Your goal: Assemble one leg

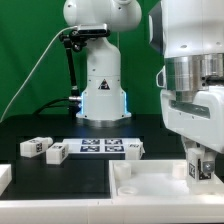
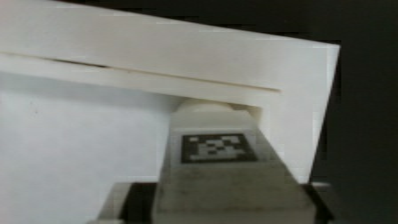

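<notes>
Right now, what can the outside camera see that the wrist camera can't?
Only the exterior view shows the arm's base, the marker board and three loose legs on the black table.
Only the wrist view shows the held leg's tag up close.
Both show the gripper holding a leg at a corner of the white square piece.

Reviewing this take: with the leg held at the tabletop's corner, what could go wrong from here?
1. The leg, gripped by the tool, sits at the edge of the white square piece; slight misalignment could jam it.
2. Three loose legs lie near the marker board; a wide retreat might knock them.
</notes>
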`<control>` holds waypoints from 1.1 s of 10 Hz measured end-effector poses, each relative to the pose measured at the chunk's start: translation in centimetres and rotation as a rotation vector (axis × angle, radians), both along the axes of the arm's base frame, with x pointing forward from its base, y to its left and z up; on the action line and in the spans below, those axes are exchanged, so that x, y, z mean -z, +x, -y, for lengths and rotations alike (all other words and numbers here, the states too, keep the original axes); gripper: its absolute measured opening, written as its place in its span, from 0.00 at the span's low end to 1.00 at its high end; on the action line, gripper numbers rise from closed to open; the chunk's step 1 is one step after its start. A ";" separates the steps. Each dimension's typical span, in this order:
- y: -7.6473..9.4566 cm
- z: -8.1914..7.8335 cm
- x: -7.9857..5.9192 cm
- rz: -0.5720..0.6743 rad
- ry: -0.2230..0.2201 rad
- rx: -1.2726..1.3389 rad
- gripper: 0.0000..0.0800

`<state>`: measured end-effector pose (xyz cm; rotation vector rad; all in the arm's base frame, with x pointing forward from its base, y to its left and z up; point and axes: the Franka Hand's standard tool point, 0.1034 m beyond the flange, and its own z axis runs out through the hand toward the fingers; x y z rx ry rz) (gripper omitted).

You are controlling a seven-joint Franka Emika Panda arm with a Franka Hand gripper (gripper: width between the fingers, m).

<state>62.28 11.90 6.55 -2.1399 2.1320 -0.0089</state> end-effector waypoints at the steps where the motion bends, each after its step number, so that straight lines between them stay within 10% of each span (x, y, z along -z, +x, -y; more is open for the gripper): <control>1: 0.0 -0.2 0.0 -0.006 0.009 0.095 0.36; 8: -0.3 0.5 -0.1 -0.021 0.012 0.389 0.36; 11: -0.3 0.5 -0.1 -0.020 0.012 0.378 0.66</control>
